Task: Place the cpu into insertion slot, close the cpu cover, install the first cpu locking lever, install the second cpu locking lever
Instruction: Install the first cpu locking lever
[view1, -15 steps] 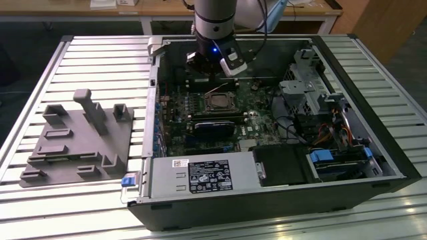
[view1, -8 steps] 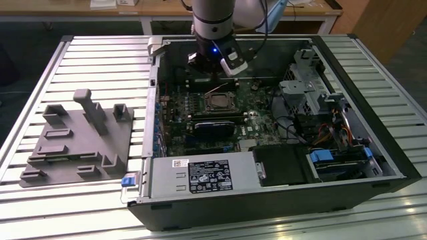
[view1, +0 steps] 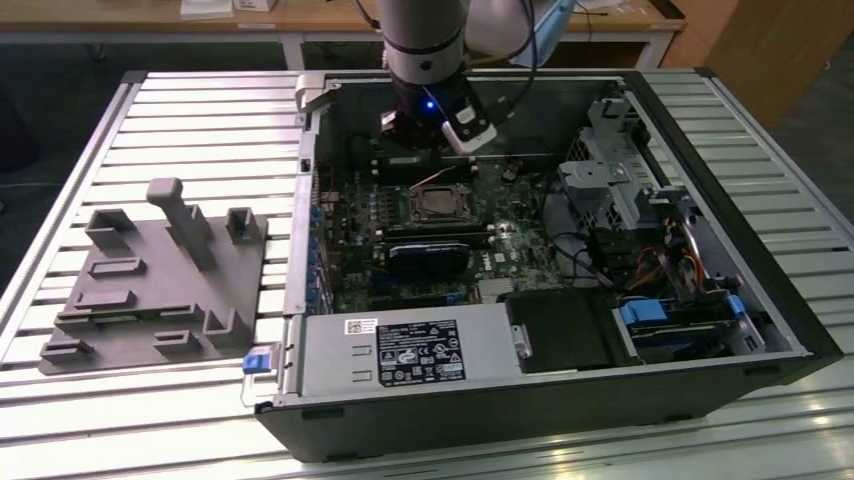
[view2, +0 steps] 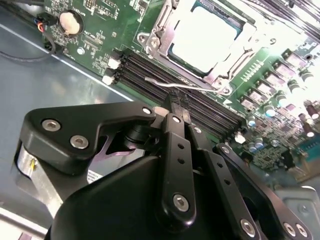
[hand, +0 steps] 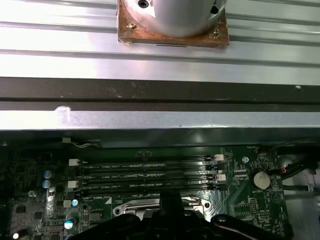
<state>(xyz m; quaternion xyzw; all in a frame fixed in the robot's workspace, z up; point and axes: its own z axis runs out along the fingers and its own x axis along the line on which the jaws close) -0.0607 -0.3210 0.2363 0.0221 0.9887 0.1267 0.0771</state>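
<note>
1. Gripper (view2: 175, 106) first: we read the fingers as pinched narrow, pads together, in the second wrist view. It hangs low inside the open computer case (view1: 747, 300), close over the motherboard (view2: 100, 10).
2. Just past the fingertips we see a thin wire locking lever (view2: 186, 87). One end sits at the socket corner and the free end sticks out over the memory slots (view2: 145, 75). The tips are near it, but we cannot tell if they touch.
3. Next out is the cpu (view2: 202, 37), seated in the socket. Its bright metal top shows through the window of the cpu cover (view2: 152, 40), which lies flat around it.
4. A coin battery (view2: 70, 22) sits on the board, off to one side of the slots and well apart from the socket.
5. In the first wrist view we see the gripper (hand: 170, 212) over the socket's frame edge. The four memory slots lie just beyond, then the case wall, then table slats.
6. In the exterior view the arm (view1: 424, 40) comes down into the far half of the case. The gripper is just behind the cpu (view1: 438, 207).
7. A power supply (view1: 387, 355) with a dark label fills the case's near corner.
8. Outside the case, on the exterior view's left, a grey fixture tray (view1: 147, 290) lies on the slatted table (view1: 200, 120), well apart from the work.
</note>
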